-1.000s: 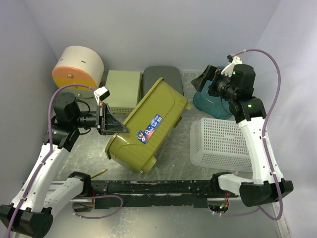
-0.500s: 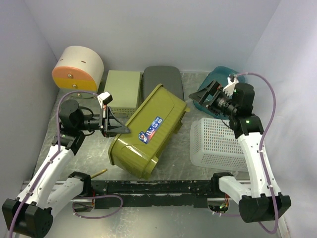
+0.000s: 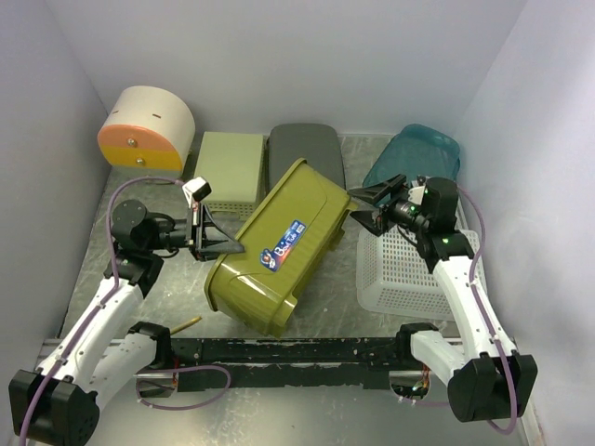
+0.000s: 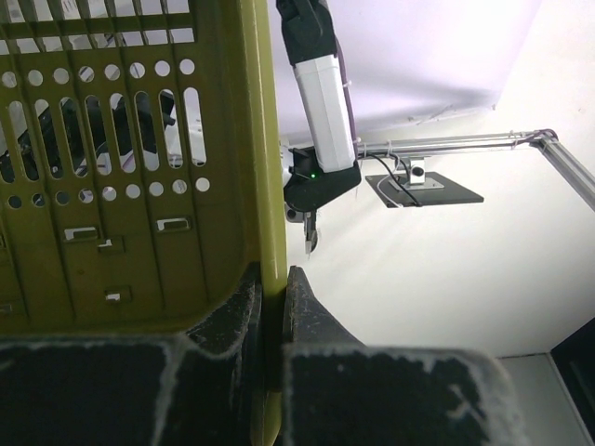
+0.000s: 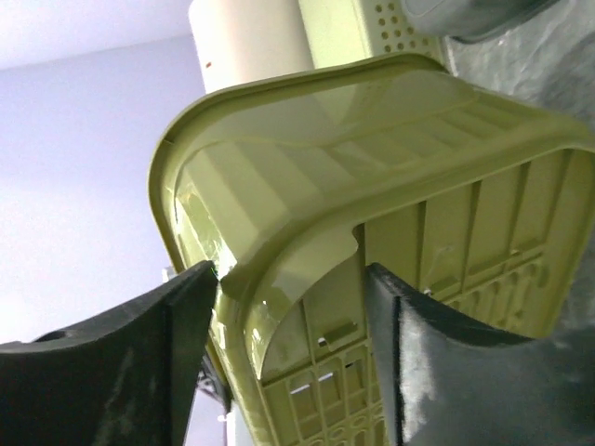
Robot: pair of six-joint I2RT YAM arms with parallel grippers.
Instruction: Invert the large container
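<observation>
Olive-green large container (image 3: 279, 246) lies tipped over in the middle of the counter (image 3: 325, 302), with its long axis running from the near left to the far right. A broad face carrying a printed label is turned up toward the overhead camera, and a rimmed edge runs along its left side. Which way the mouth faces cannot be told for certain. The left pincer (image 3: 228, 243) reaches in from the left and is closed down narrow on that left edge. In the left wrist view the left pincer (image 4: 272, 279) has one finger on each side of the thin olive wall, and the slotted, perforated panel of the container (image 4: 139, 186) fills the left of that frame. The right pincer (image 3: 355, 206) sits at the container's far-right end, its jaws spread wide. In the right wrist view the right pincer (image 5: 288, 269) straddles a curved lip of the container (image 5: 372, 139), one finger on each side. Whether the pads press on the plastic cannot be told. A white perforated basket (image 3: 409, 265) lies just right of the container, under the right arm, and a teal bin (image 3: 418, 153) sits beyond it at the far right. Along the far side stand a grey tub (image 3: 305, 149), a pale green basket (image 3: 231, 167) and a cream drum with an orange face (image 3: 147, 125).
</observation>
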